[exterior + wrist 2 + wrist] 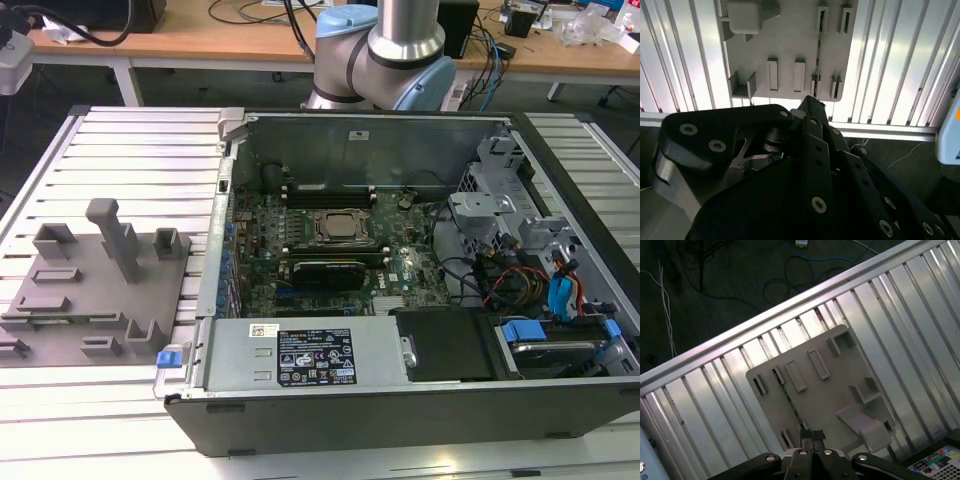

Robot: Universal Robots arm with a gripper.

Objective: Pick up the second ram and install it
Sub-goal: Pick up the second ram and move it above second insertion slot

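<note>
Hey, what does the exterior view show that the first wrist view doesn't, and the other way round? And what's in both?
Exterior view adds the motherboard, the square processor and the arm's base. First wrist view adds the gripper, lined up with the second ram, a thin stick standing on edge in a slot, plus dark floor with cables. Both share the grey holder plate on the slatted table.
</note>
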